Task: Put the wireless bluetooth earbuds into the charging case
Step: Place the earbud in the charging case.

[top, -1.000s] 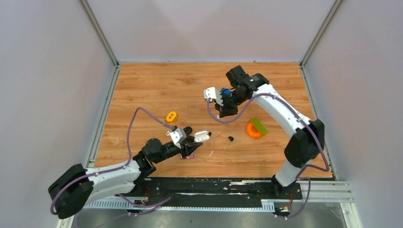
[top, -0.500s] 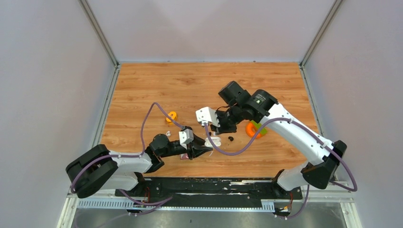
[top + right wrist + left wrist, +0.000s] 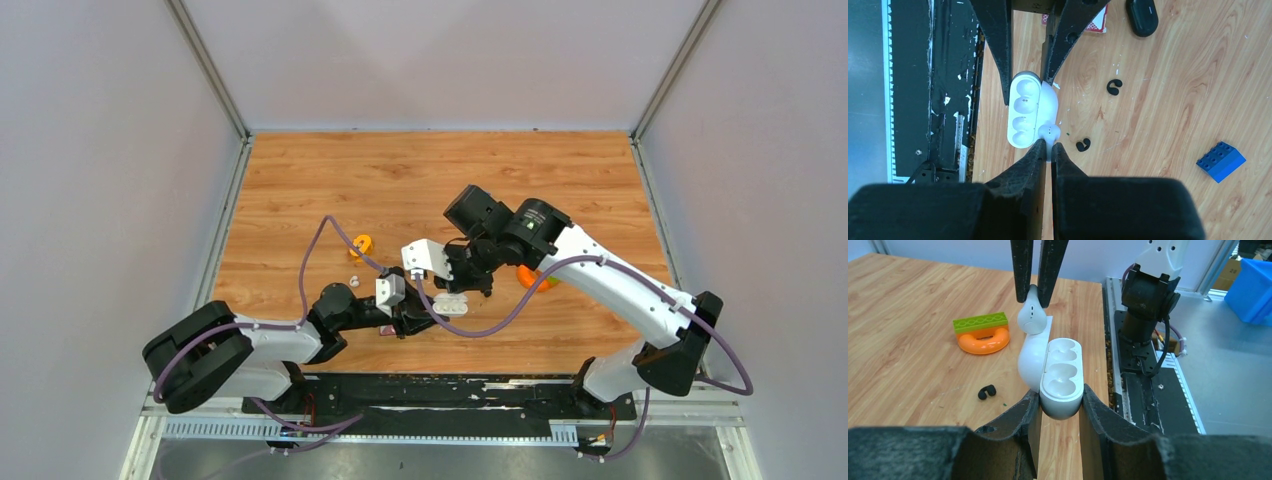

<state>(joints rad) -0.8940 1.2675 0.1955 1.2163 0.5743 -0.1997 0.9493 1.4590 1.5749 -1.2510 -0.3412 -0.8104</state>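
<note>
Right gripper (image 3: pixel 1034 292) is brought across since earlier to the left gripper (image 3: pixel 1060 399), which is clenched on the open charging case (image 3: pixel 1061 375). White earbud (image 3: pixel 1031 317) is pinched beside the lid (image 3: pixel 1030 357); it should be aligned over a socket (image 3: pixel 1064 347) and lowered straight.

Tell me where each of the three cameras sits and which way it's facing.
Top external: above and behind the bases, looking down on the table; left arm and right arm show.
Left wrist: low, facing the right arm's base, over the left gripper clamping the charging case.
Right wrist: looking down past the right gripper pinching a white earbud.
Both wrist views share case, earbud, both grippers.
</note>
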